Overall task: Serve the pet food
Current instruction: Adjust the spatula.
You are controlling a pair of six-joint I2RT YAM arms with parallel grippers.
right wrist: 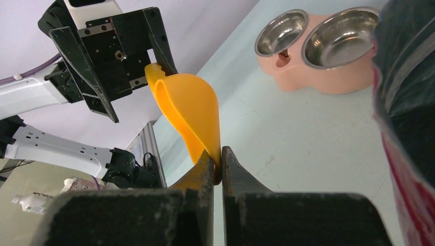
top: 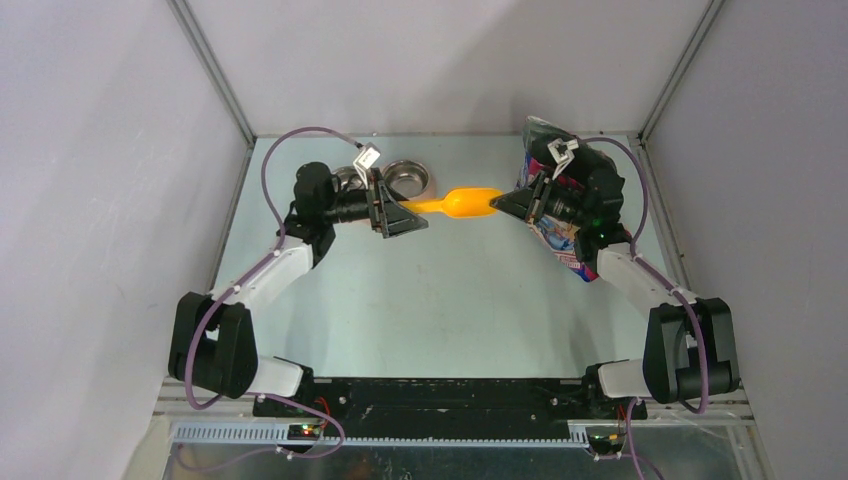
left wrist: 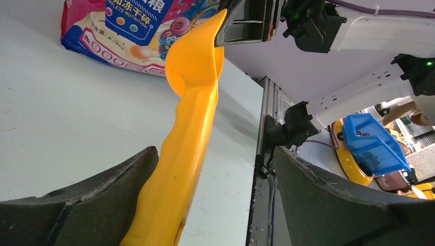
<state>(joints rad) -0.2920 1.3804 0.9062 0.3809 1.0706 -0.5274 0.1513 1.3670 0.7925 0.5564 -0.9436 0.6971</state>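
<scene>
The yellow scoop (top: 462, 203) (left wrist: 195, 102) (right wrist: 192, 107) was held in the air above the middle of the bench (top: 450, 300), stretched between the two arms. The right gripper (top: 497, 205) (right wrist: 220, 154) was clamped on the thin rim of the scoop's bowl, with its two fingers pressed together on both sides of the plastic. The left gripper (top: 415, 212) (left wrist: 215, 154) was at the other end, around the handle, but its fingers stood wide apart. In the left wrist view the handle ran between them close to one finger, and the other finger was well clear of it. The cat food bag (top: 555, 235) (left wrist: 118, 31) (right wrist: 410, 128), glossy and printed in blue, pink and white, rested on the bench at the far right side, partly hidden under the right arm. The pellets themselves could not be seen in any view. The pink twin-bowl feeder (right wrist: 318, 77) stood at the far side of the bench, just behind the left gripper, and its two steel bowls (top: 408, 178) were side by side and facing up.
</scene>
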